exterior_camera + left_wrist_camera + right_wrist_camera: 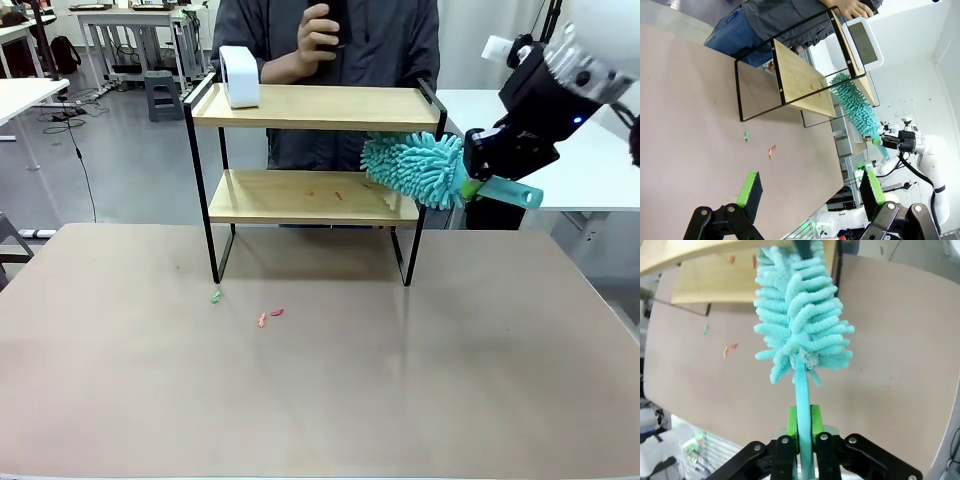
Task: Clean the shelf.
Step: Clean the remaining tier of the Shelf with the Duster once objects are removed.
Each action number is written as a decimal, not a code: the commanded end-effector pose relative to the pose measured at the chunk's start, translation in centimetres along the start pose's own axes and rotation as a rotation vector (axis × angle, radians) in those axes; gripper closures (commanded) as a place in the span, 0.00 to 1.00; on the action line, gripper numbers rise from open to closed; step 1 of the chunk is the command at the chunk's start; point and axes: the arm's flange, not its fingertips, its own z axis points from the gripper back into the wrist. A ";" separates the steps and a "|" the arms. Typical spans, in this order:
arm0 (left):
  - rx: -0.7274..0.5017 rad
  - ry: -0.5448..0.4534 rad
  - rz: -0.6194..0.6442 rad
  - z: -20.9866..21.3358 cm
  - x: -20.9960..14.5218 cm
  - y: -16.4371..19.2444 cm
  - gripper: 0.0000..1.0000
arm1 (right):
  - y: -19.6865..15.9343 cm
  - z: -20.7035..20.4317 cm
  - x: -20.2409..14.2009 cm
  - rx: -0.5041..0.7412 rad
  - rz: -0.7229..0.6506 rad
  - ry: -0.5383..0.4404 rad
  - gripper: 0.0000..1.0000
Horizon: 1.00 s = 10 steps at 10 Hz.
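Note:
The shelf [320, 105] stands at the far middle of the brown table, two light boards in a black frame; it also lies slanted in the left wrist view [800, 75]. My right gripper [482, 172] is shut on the handle of a teal fluffy duster [415, 168]. The duster's head reaches in over the right end of the lower board [300, 195]. In the right wrist view the green pads [791, 426] clamp the handle of the duster [800, 325]. A small reddish scrap [338, 195] lies on the lower board. My left gripper [810, 185] hangs open above the table, away from the shelf.
A white device [240, 77] stands on the top board's left end. Behind the shelf a person raises a hand [320, 35] holding something dark. Small green [216, 296] and orange-red scraps [270, 317] lie on the table [400, 380] in front of the shelf.

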 end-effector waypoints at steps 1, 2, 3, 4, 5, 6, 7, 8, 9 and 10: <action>-0.023 -0.017 -0.020 -0.1 0.0 -0.1 0.00 | 1.0 -2.4 0.7 -0.074 -0.047 -0.062 0.88; -0.023 -0.017 -0.020 -0.1 0.0 -0.1 0.00 | 1.0 -3.3 1.0 -0.087 -0.051 -0.076 0.88; -0.023 -0.017 -0.020 -0.1 0.0 -0.1 0.00 | 1.1 -4.4 1.3 -0.084 -0.065 -0.056 0.88; -0.023 -0.017 -0.020 -0.1 0.0 -0.1 0.00 | 1.2 -5.2 1.4 -0.092 -0.066 -0.045 0.88; -0.023 -0.017 -0.020 -0.1 0.0 -0.1 0.00 | 1.4 -5.8 1.4 -0.085 -0.067 -0.035 0.88; -0.023 -0.017 -0.020 -0.1 0.0 -0.1 0.00 | 1.7 -6.4 1.4 -0.067 -0.056 -0.020 0.88; -0.023 -0.017 -0.020 -0.1 0.0 -0.1 0.00 | 2.1 -6.9 1.3 -0.033 -0.040 0.008 0.88; -0.023 -0.017 -0.020 -0.1 0.0 -0.1 0.00 | 2.5 -7.1 1.2 0.018 -0.016 0.030 0.88; -0.023 -0.017 -0.020 -0.1 0.0 -0.1 0.00 | 3.1 -7.2 1.0 0.061 0.010 0.042 0.88; -0.023 -0.017 -0.020 -0.1 0.0 -0.1 0.00 | 3.5 -7.4 1.2 0.105 0.038 0.074 0.88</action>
